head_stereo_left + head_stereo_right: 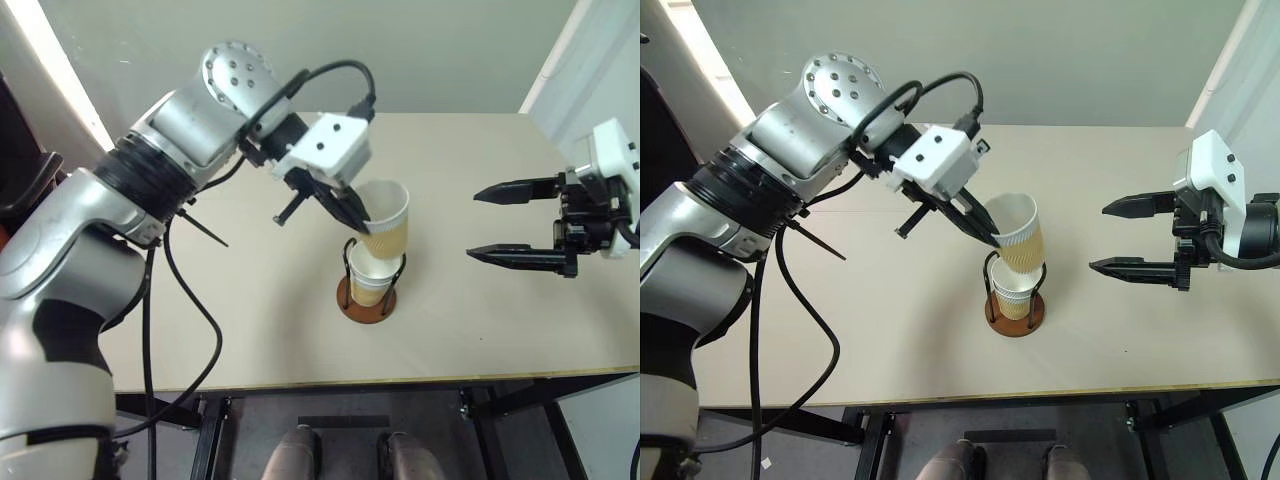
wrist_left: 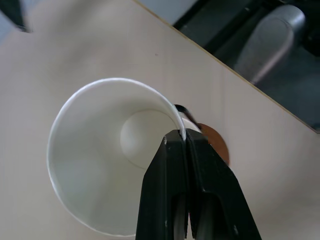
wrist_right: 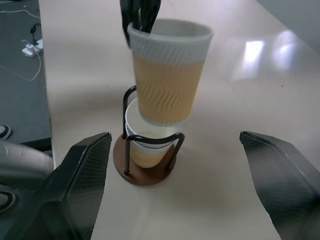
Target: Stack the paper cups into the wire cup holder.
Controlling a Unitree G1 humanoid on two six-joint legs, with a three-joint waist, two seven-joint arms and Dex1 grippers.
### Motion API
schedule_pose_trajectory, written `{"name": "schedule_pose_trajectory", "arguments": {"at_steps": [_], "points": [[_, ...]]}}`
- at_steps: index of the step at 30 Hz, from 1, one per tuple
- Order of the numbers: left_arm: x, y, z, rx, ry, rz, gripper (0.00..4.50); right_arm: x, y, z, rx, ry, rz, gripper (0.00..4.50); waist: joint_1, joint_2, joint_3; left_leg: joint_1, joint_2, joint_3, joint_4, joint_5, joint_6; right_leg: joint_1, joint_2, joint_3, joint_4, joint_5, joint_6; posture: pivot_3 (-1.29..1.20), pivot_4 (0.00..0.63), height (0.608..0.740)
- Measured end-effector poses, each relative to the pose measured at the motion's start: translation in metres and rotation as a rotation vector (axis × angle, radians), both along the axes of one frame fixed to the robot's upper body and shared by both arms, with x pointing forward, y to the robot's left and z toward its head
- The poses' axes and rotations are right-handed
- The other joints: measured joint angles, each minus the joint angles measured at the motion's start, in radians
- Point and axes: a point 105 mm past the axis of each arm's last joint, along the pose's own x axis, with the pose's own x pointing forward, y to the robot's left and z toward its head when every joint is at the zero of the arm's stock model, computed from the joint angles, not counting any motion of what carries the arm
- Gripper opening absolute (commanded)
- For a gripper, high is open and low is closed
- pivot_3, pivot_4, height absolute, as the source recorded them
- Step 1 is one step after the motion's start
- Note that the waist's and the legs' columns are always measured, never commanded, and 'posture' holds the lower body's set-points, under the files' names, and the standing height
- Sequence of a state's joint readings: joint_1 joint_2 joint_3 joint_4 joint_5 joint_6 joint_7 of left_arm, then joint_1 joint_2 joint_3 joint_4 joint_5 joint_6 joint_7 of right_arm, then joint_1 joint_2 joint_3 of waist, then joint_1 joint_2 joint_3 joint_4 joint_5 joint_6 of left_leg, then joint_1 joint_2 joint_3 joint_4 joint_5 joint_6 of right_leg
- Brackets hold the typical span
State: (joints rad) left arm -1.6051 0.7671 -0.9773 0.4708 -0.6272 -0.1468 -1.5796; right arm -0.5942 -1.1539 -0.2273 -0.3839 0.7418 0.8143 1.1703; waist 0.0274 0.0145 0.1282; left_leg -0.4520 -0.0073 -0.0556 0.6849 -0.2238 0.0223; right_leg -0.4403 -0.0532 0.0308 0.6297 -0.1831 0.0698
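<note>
Here we see the plain beige tabletop (image 1: pixel 250 330) under a grey wall (image 1: pixel 300 40); the left gripper (image 1: pixel 355 215) pinches 1 tan ribbed paper cup (image 1: pixel 388 225) by its rim over the black wire cup holder (image 1: pixel 367 290), while the right gripper (image 1: pixel 510 222), at 3 o'clock, is spread.

Raised cup (image 1: pixel 385 225) above cup (image 1: pixel 370 280) in holder (image 1: pixel 366 300).

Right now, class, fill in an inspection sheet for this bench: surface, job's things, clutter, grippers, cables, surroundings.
Surface: beige table, bare apart from the job's things.
Job's things: wire cup holder with one paper cup seated inside; second paper cup tilted above it.
Clutter: nothing seen.
Grippers: left gripper jaws pinch the raised cup's rim; right gripper jaws open, holding nothing, beside the holder.
Cables: black cables hang from the left arm.
Surroundings: plain wall; dark floor below.
</note>
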Motion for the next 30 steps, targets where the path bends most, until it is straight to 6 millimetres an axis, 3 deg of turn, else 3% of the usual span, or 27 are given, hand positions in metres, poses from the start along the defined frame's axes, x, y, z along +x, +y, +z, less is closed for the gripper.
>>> {"name": "schedule_pose_trajectory", "arguments": {"at_steps": [22, 25, 30], "points": [[0.001, 0.001, -0.021, 0.081, -0.005, -0.026, 0.03, 0.001, -0.004, -0.004, -0.001, 0.0, -0.05, 4.29, 0.002, 0.001, 0.0, -0.002, 0.0, -0.001, 0.0, 0.0, -0.001, 0.0, -0.001, 0.0, -0.002, 0.0, 0.001, 0.0, 0.15, 0.74], [0.005, -0.002, -0.029, 0.103, -0.003, -0.019, 0.63, 0.001, -0.004, -0.004, -0.003, 0.0, -0.05, 4.29, 0.002, 0.001, 0.0, -0.002, 0.0, -0.001, 0.0, 0.0, -0.001, 0.0, -0.001, 0.0, -0.002, 0.0, 0.001, 0.0, 0.15, 0.74], [0.008, -0.001, -0.033, 0.122, -0.016, -0.004, 2.35, 0.0, -0.004, -0.005, -0.006, 0.002, -0.05, 4.29, 0.001, 0.001, 0.0, -0.002, 0.0, -0.001, -0.001, 0.0, -0.001, -0.001, -0.001, 0.0, -0.002, 0.0, 0.001, 0.0, 0.15, 0.74]]}}
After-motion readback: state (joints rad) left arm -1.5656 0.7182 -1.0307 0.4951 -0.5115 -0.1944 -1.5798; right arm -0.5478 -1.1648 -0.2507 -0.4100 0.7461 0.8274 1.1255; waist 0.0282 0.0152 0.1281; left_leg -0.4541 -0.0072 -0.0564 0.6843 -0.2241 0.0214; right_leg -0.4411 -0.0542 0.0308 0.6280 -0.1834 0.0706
